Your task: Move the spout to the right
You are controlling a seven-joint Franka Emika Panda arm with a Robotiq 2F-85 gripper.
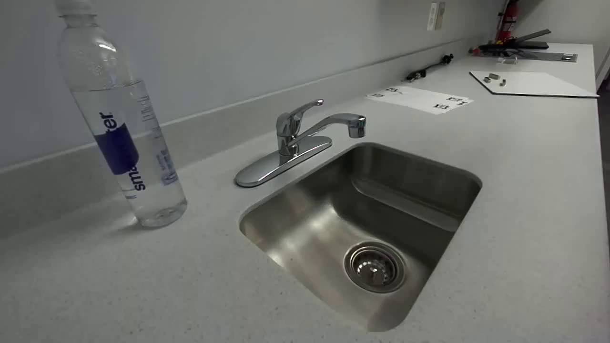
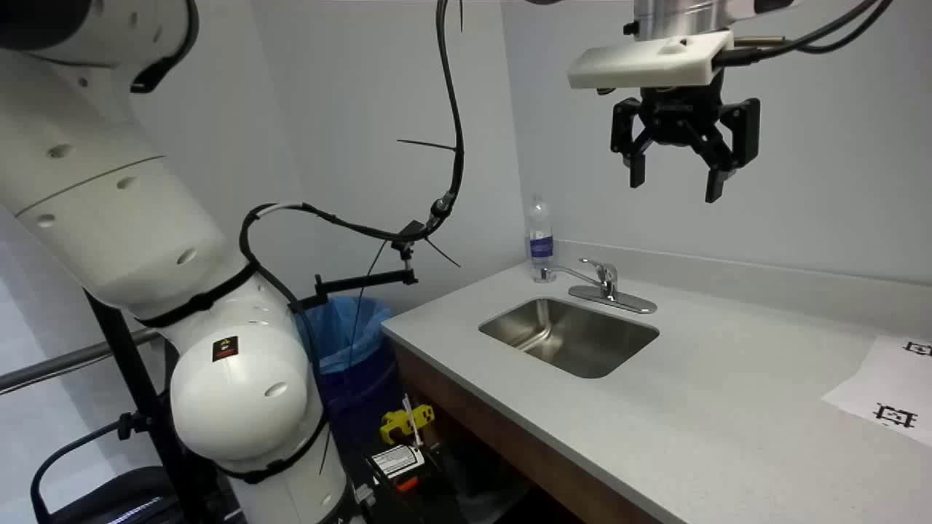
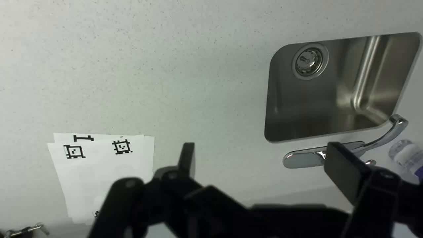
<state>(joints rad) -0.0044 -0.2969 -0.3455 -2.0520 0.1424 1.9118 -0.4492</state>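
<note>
The spout (image 1: 337, 118) is a slim chrome tube with a downturned tip. It also shows in an exterior view (image 2: 574, 273), where it reaches left and its tip overlaps the bottle's base. In the wrist view the spout (image 3: 387, 135) curves right to the sink's edge. The lever handle (image 1: 307, 107) stands above the faucet's base. My gripper (image 2: 676, 180) is open and empty, high above the counter and apart from the faucet. In the wrist view my gripper (image 3: 261, 148) has its fingers wide apart. Its right finger hides part of the faucet's base.
A steel sink (image 1: 469, 177) lies in front of the faucet. A tall water bottle (image 1: 121, 147) stands beside the faucet by the wall. Marker sheets (image 3: 109, 175) lie on the counter (image 2: 728, 407). A white board (image 1: 538, 85) lies farther along. The wall (image 2: 837, 182) rises behind.
</note>
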